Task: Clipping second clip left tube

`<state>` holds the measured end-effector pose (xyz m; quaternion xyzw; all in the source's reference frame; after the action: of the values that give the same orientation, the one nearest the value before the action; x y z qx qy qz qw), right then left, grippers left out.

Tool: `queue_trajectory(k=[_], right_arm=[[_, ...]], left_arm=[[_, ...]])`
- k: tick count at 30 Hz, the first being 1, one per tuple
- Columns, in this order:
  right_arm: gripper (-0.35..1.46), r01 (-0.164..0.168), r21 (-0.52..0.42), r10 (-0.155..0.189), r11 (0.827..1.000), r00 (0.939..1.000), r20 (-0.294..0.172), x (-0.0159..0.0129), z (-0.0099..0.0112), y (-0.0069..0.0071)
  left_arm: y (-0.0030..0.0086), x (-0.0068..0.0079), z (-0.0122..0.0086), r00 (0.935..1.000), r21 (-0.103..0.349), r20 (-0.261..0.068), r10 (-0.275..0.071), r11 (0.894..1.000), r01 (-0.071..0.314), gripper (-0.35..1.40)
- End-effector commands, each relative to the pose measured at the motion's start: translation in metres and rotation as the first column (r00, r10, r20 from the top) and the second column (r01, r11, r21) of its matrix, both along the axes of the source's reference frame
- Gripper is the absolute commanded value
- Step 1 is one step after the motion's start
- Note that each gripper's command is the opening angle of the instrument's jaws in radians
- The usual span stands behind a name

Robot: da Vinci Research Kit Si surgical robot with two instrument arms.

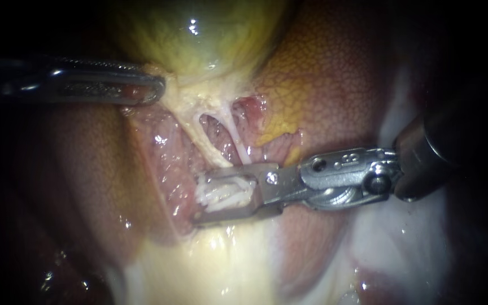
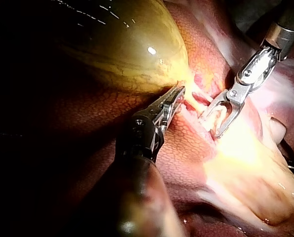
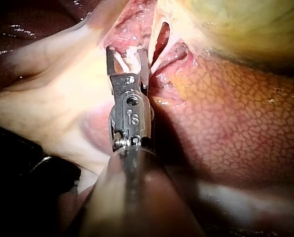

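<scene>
Showing two tubes, one gallbladder, left instrument, right instrument.

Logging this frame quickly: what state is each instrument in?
Left instrument: jaws shut on tissue by the gallbladder.
Right instrument: jaws open, straddling the tube.

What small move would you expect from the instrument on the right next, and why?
Probably closing its jaws, provided the tube sits fully inside. The right instrument has open jaws that seem to straddle the left tube, with whitish material between them, while the left instrument grips at the gallbladder neck.
</scene>
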<state>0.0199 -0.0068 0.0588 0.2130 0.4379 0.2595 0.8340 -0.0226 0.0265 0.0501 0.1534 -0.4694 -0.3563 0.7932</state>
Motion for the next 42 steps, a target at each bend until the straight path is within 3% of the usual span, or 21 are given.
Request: queue_trajectory(k=[1,6,7,8,16,18,26,34,42], right_arm=[[0.35,0.002,0.002,-0.002,1.000,1.0000,-0.002,0.0000,0.0000,0.0000],[0.36,0.023,0.032,-0.020,0.999,0.9966,-0.080,-0.0001,-0.0004,0.0002],[0.36,0.059,0.044,-0.053,0.997,0.9907,-0.125,-0.0002,-0.0007,0.0004],[0.36,0.071,0.046,-0.064,0.996,0.9880,-0.140,-0.0002,-0.0008,0.0005],[0.40,0.107,0.028,-0.097,0.994,0.9624,-0.254,-0.0011,-0.0030,0.0016],[0.40,0.116,0.027,-0.105,0.993,0.9572,-0.270,-0.0013,-0.0035,0.0016],[0.42,0.155,0.007,-0.142,0.988,0.9249,-0.353,-0.0017,-0.0053,0.0016],[0.43,0.173,0.004,-0.157,0.985,0.9000,-0.407,-0.0032,-0.0068,0.0021],[0.43,0.184,0.004,-0.165,0.983,0.8941,-0.416,-0.0043,-0.0067,0.0022]], left_arm=[[0.0000,0.0000,0.0000,1.0000,0.000,0.000,0.000,1.000,0.000,-0.35],[0.0000,0.0000,0.0000,1.0000,0.000,0.000,0.000,1.000,0.000,-0.35],[0.0000,0.0000,0.0000,1.0000,0.000,0.000,0.000,1.000,0.000,-0.35],[0.0000,0.0000,0.0000,1.0000,0.000,0.000,0.000,1.000,0.000,-0.35],[0.0000,0.0000,0.0000,1.0000,0.000,0.000,0.001,1.000,-0.001,-0.35],[0.0000,0.0000,0.0000,1.0000,0.000,0.001,0.001,1.000,-0.001,-0.35],[0.0000,0.0001,0.0000,1.0000,0.000,0.001,0.001,1.000,-0.001,-0.35],[0.0000,0.0001,0.0000,1.0000,0.000,0.001,0.001,1.000,-0.001,-0.35],[0.0000,0.0001,0.0000,1.0000,0.000,0.001,0.001,1.000,-0.001,-0.35]])
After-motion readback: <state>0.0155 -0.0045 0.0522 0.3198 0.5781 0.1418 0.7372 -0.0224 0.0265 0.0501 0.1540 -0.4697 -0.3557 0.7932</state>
